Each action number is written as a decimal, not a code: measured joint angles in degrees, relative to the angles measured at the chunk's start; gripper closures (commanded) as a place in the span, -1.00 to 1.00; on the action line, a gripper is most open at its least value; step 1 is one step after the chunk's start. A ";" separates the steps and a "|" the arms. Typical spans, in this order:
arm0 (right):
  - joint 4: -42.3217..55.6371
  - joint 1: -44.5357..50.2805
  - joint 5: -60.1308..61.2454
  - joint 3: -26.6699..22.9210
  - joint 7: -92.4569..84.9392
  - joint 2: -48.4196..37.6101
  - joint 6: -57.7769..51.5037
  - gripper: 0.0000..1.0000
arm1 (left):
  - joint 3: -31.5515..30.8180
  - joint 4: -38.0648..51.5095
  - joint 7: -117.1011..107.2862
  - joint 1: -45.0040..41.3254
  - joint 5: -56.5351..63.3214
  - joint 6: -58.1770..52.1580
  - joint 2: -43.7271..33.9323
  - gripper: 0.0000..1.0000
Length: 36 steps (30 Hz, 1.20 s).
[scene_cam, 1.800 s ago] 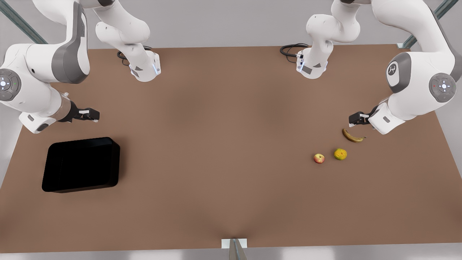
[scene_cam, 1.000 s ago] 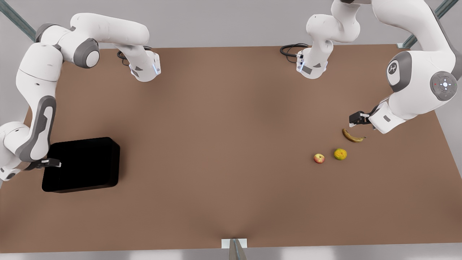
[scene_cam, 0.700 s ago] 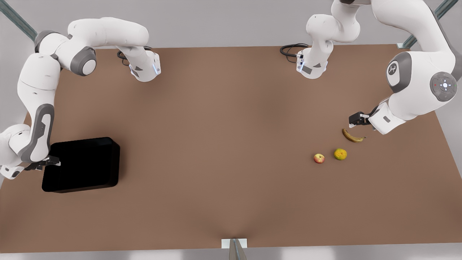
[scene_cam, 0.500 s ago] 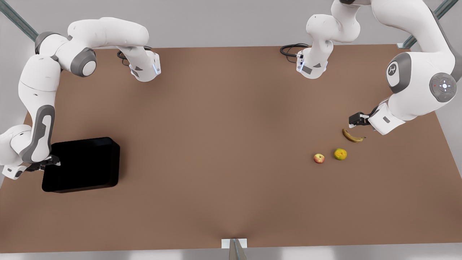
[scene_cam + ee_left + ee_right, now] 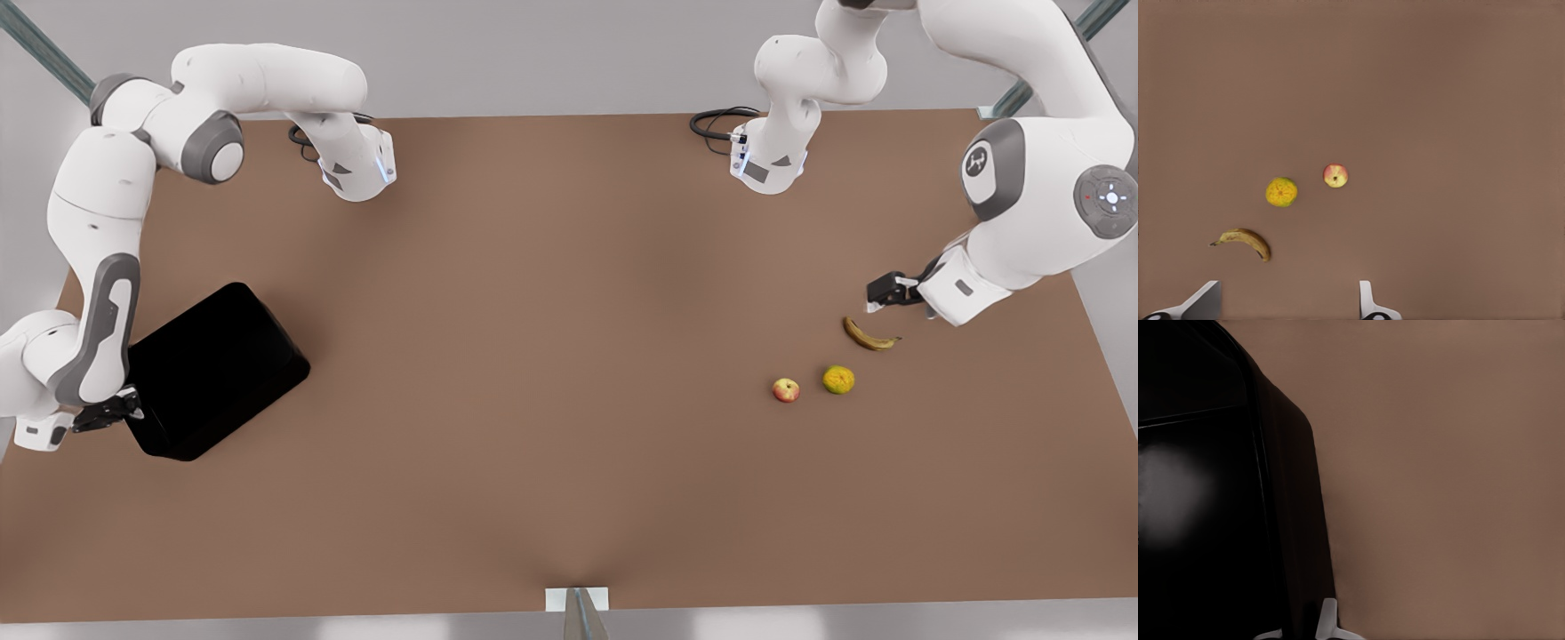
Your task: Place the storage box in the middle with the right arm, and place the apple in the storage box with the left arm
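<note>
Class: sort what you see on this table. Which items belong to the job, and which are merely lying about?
Job:
storage box, gripped at its wall by the right hand
apple
left hand, open, near the fruit

Lying about:
banana
mottled round fruit

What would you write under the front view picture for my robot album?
Right gripper grips the black storage box at its edge, while the left gripper waits, fingers apart, above the banana, apple and mottled fruit.

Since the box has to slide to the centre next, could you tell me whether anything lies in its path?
Nothing visible does. Bare table lies between the storage box, held by the right gripper, and the middle. The apple lies beyond it.
</note>
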 measured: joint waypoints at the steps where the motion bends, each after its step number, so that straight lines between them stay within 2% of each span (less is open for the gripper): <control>1: 0.39 0.71 0.07 0.00 -0.31 -0.48 -1.07 0.57 | 0.00 0.21 -0.02 0.06 -0.06 -0.06 0.03 -1.00; 4: 3.32 4.26 0.23 0.00 -0.66 -1.80 -5.58 0.57 | -0.10 0.40 -0.14 -0.03 0.01 -0.54 -0.37 -1.00; 12: 10.51 28.54 0.58 0.42 8.29 -4.42 -17.28 0.57 | -0.09 0.51 -0.46 -0.07 0.35 -2.37 -0.03 -1.00; 14: 12.22 31.49 0.65 2.46 12.35 -4.03 -18.97 0.57 | -0.09 0.52 -0.52 -0.10 0.36 -2.58 0.11 -1.00; 17: 14.23 32.83 0.62 9.03 19.86 -3.30 -20.26 0.57 | -0.10 0.52 -0.60 -0.14 0.38 -2.76 0.15 -1.00; 23: 17.18 42.84 0.46 11.50 37.71 0.69 -16.72 0.57 | -0.10 0.52 -0.75 -0.12 0.38 -2.98 0.15 -1.00; 32: 20.04 46.80 0.55 11.95 60.01 9.10 -6.83 0.57 | -0.08 0.48 -1.24 -0.17 0.41 -3.15 1.00 -1.00; 33: 20.05 47.22 0.45 12.02 61.91 9.46 -6.04 -0.08 | -0.05 0.46 -1.35 -0.14 0.41 -3.13 1.40 -1.00; 34: 19.97 47.44 0.22 12.08 63.78 9.64 -5.36 -1.00 | -0.03 0.49 -1.48 -0.11 0.40 -3.09 1.76 -1.00; 36: 19.66 47.71 -1.30 12.16 67.80 9.51 -4.31 -1.00 | -0.43 0.64 -2.07 0.11 0.41 -2.88 2.34 -1.00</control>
